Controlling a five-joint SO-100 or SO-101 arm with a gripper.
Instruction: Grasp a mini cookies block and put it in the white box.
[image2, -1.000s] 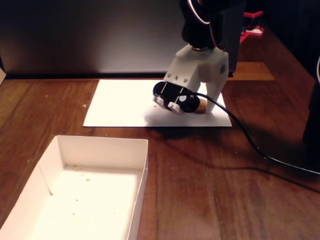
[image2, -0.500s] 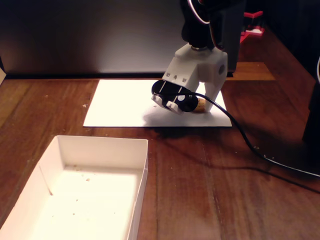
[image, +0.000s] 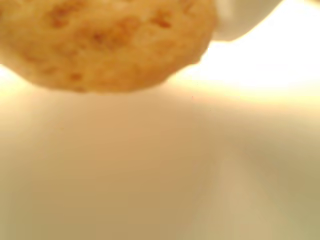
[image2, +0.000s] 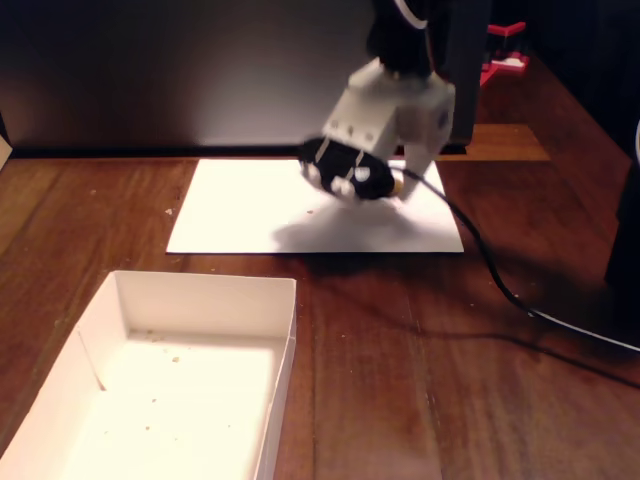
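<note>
Jaws (image2: 398, 186) clenched on my mini cookies block (image: 105, 42), clear of the paper sheet (image2: 240, 210) for carrying to the white box (image2: 205, 292).

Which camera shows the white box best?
The fixed view: the white box sits partly in view at the lower left on the wooden table, crumbs inside. The wrist view shows none of it, only the cookie up close over blurry white.

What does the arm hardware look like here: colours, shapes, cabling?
In the fixed view, the gripper has a blocky white printed housing and white fingers. A round black wrist camera module is mounted beside it, trailing a black cable across the table. The upper arm is dark.
</note>
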